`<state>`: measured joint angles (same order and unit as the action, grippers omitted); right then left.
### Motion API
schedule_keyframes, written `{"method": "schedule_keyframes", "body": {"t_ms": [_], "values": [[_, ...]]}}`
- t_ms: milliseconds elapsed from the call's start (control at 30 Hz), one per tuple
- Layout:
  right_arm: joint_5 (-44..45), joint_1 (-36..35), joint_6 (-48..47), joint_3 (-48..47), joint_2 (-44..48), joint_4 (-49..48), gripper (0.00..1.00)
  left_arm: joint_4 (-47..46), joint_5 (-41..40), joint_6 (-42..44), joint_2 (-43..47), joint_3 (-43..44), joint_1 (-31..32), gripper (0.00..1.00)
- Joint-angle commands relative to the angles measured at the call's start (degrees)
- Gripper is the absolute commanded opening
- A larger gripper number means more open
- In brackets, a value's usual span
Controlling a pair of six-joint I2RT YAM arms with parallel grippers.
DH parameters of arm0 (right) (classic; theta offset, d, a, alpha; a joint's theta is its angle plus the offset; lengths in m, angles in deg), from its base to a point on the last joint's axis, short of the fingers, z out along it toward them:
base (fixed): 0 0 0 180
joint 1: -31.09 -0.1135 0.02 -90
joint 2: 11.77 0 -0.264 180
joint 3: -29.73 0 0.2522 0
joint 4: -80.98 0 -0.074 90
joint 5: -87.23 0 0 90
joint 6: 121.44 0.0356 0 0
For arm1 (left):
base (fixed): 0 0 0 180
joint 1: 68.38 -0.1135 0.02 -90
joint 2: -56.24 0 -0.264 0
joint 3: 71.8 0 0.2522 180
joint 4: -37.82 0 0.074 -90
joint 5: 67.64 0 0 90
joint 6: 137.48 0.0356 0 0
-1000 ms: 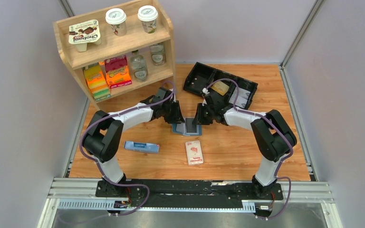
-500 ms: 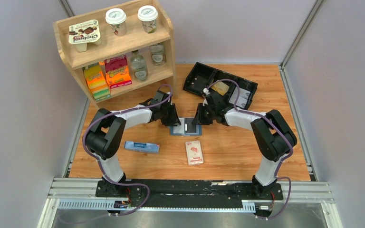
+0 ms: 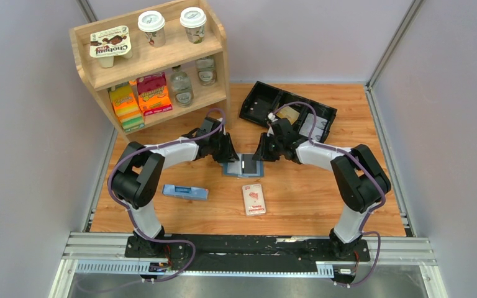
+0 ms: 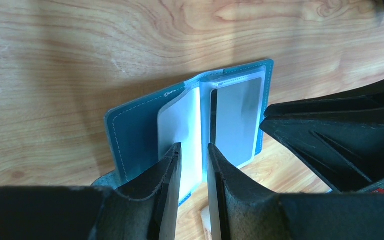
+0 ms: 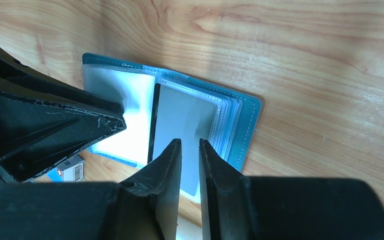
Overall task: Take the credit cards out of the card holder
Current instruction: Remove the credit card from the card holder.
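Light blue folding card holder (image 4: 130, 132) lies open on the wooden table (image 3: 304, 198), mid-table btwn the two arms. Its stitched L panel is tilted up a bit and the clear plastic sleeves (image 4: 180, 125) are fanned like pages.

Dark grey plastic card (image 5: 185, 112) w/ a black stripe along one edge sits in the R-hand sleeve. It lies within the holder's edges.

L gripper (image 4: 194, 150) is low over the holder's L half, jaws a narrow gap apart. Sleeve edge shows in the gap; can't tell if it's pinched or just straddled.

R gripper (image 5: 189, 145) comes in from the opposite side, jaws a thin slit apart. Card face shows through the slit, so nothing is clamped. Can't tell if the tips touch the card. The two grippers are just beside each other over the holder.

Tan-gold card (image 3: 290, 116) lies in a compartment of the black plastic tray (image 3: 254, 102) at the far side, partly behind the R arm's cable.

Nearer the bases: long narrow pale blue box (image 3: 185, 192) to the L, white pack w/ red picture (image 3: 254, 198) just below the holder, apart from it. Wooden shelf unit (image 3: 161, 59) w/ cups, bottles and cartons stands far L.
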<state>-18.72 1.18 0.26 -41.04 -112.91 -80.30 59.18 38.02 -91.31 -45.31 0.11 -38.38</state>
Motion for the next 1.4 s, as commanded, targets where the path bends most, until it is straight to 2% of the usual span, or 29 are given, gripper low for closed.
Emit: {"method": "schedule_keyframes", "body": {"t_ms": [0,133,367,567,667,800,1133,1367], "values": [[0.12,0.2,0.46,0.93,0.25,-2.22,0.2,-2.67,1.39,-0.99,0.49,-0.23,0.06,0.33],[-0.31,0.2,0.38,1.73,-1.6,-3.01,0.15,-3.2,1.65,-1.17,-0.13,-0.49,0.15,0.33],[-0.84,0.2,0.46,3.49,-2.22,-3.72,0.14,-4.08,2.62,-1.69,-3.03,-0.84,0.06,0.34],[-1.9,0.2,0.99,4.1,-3.01,-4.42,0.14,-7.24,5.17,-3.27,-3.56,-1.81,0.15,0.34],[-2.07,0.2,1.25,4.37,-3.45,-4.34,0.13,-12.41,6.83,-4.5,-2.95,-3.39,0.15,0.33],[-2.07,0.12,1.43,4.81,-3.97,-6.27,0.13,-17.07,8.94,-6.35,-1.98,-5.15,0.15,0.28],[-1.9,0.2,1.43,5.07,-4.68,-6.62,0.13,-21.04,8.51,-8.02,1.36,-8.58,-0.38,0.02],[-2.07,0.2,1.52,5.33,-5.99,-7.23,0.13,-28.77,10.7,-12.06,2.06,-14.47,-2.84,0.0]]}}
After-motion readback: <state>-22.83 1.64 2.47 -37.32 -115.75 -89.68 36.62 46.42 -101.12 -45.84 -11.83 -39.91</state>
